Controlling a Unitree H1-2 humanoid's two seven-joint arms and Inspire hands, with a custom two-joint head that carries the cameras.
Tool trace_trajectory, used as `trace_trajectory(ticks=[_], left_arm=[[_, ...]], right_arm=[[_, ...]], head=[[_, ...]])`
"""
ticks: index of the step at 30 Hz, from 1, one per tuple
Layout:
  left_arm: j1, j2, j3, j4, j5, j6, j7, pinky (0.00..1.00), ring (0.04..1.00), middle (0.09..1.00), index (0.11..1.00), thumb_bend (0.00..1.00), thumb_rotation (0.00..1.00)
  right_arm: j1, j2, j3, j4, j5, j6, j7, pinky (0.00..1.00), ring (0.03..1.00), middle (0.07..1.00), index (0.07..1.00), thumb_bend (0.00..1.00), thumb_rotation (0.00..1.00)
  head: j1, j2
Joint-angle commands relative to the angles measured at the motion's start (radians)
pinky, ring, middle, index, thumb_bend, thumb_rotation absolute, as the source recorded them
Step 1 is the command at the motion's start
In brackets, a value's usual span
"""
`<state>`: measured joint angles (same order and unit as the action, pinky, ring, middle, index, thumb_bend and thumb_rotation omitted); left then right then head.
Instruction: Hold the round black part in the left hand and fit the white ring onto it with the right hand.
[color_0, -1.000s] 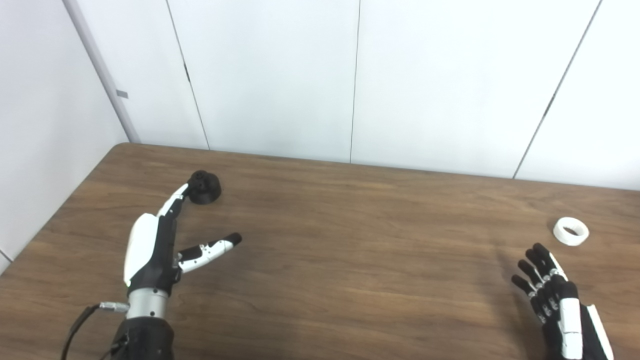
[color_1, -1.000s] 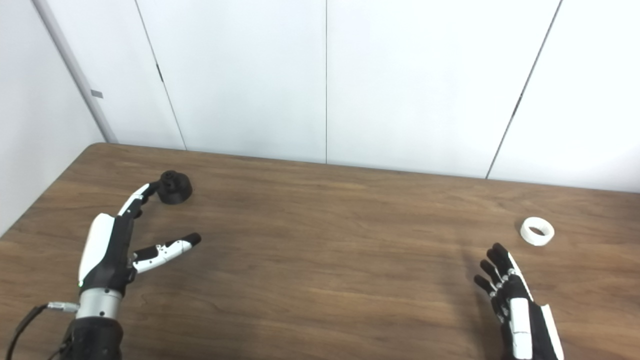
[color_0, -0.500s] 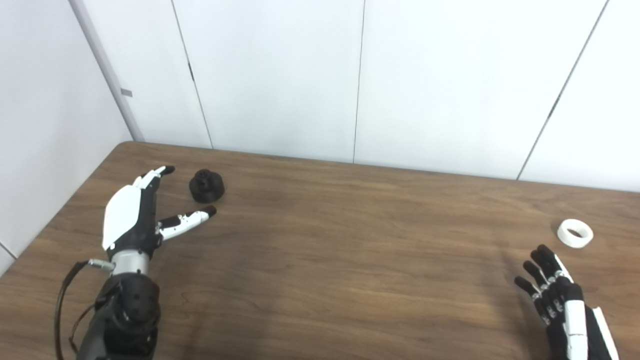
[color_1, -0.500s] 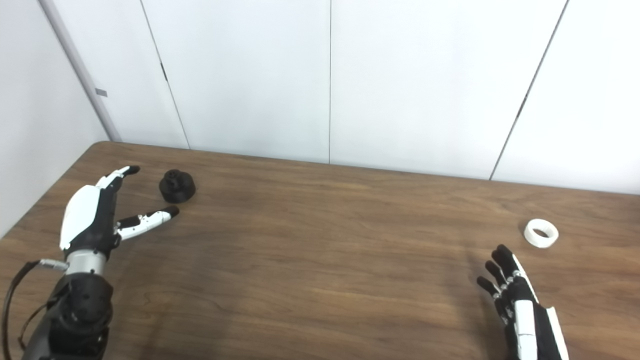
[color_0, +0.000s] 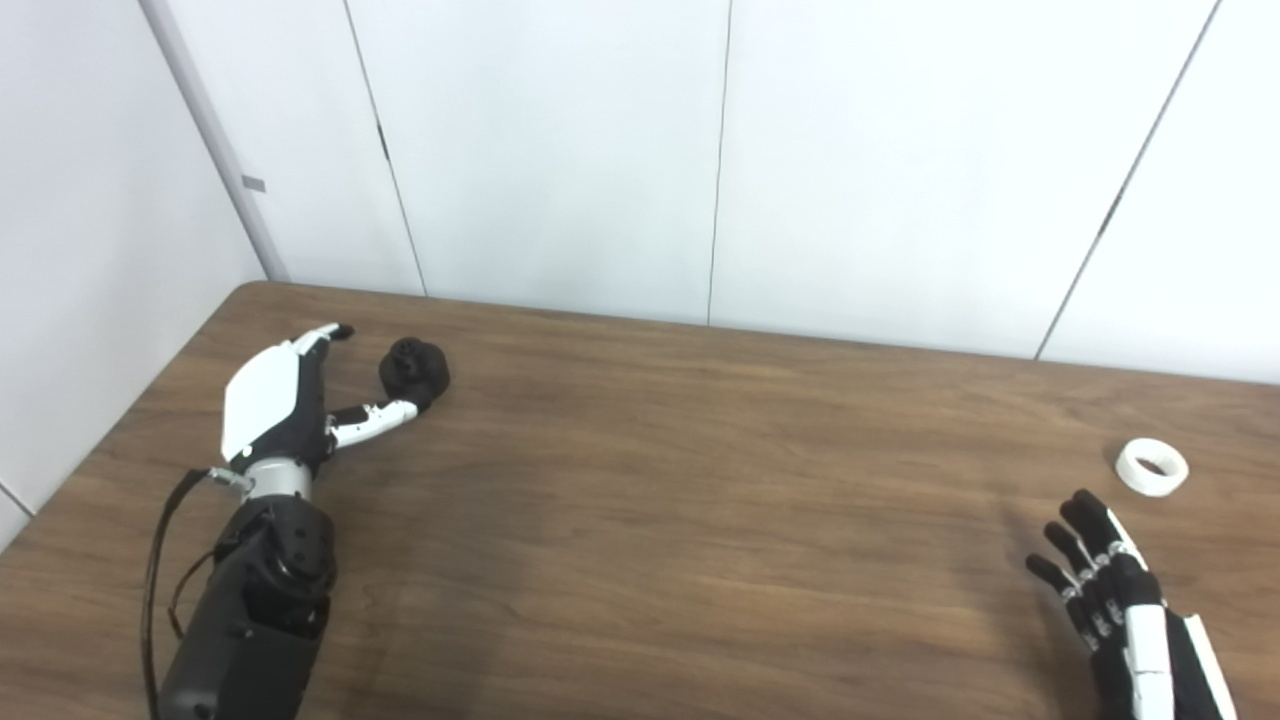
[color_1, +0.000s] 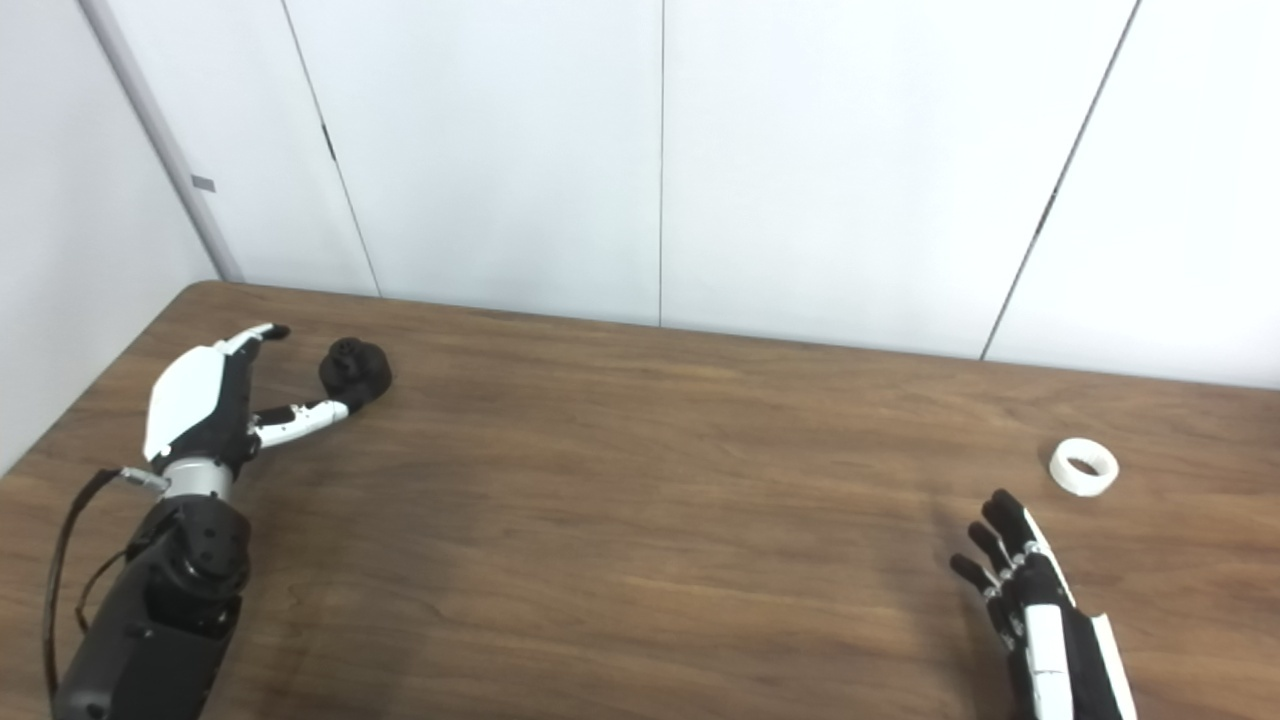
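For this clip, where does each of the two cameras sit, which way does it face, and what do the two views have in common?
Left eye view: on the head, looking down and forward at the wooden table and white wall; shows the left robot hand beside the round black part, and the right robot hand.
Right eye view: beside it, slightly to the right, same direction; both arms enter from the bottom edge.
Shared: both hands open, black part, and white ring lying apart from the right hand.

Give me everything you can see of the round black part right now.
The round black part is small, matte and dark, a wide round base with a narrower knob on top. It sits upright on the wooden table near the far left corner. The open left robot hand brackets it; the thumb tip looks to touch its near side.
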<state>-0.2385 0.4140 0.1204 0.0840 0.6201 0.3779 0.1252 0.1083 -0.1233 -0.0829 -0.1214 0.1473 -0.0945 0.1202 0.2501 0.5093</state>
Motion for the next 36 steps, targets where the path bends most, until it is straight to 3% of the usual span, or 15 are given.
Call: trace_trajectory(ticks=[1,17,26,36], left_arm=[[-0.062,0.043,-0.004,0.002,0.017,-0.025,0.037,1.00,0.950,0.903,0.840,0.93,0.43],[-0.147,0.056,-0.060,0.146,0.004,-0.015,0.052,1.00,0.932,0.889,0.813,0.90,0.33],[-0.196,0.074,-0.091,0.215,0.004,0.024,0.031,1.00,0.951,0.898,0.825,0.89,0.34],[-0.238,0.081,-0.110,0.278,-0.016,0.008,0.041,1.00,0.943,0.893,0.805,0.92,0.41]], right_arm=[[0.049,0.008,0.003,0.065,0.016,-0.021,0.010,0.83,0.926,0.945,0.919,0.61,0.92],[0.052,0.012,0.006,0.053,-0.007,-0.013,-0.001,0.80,0.908,0.936,0.915,0.62,0.94],[0.057,0.016,0.002,0.044,0.001,-0.007,-0.002,0.79,0.906,0.932,0.907,0.63,0.92],[0.067,0.014,0.006,0.032,-0.010,-0.003,-0.003,0.80,0.907,0.932,0.911,0.64,0.94]], head=[[-0.001,0.001],[-0.013,0.002],[-0.019,0.004],[-0.027,0.008]])
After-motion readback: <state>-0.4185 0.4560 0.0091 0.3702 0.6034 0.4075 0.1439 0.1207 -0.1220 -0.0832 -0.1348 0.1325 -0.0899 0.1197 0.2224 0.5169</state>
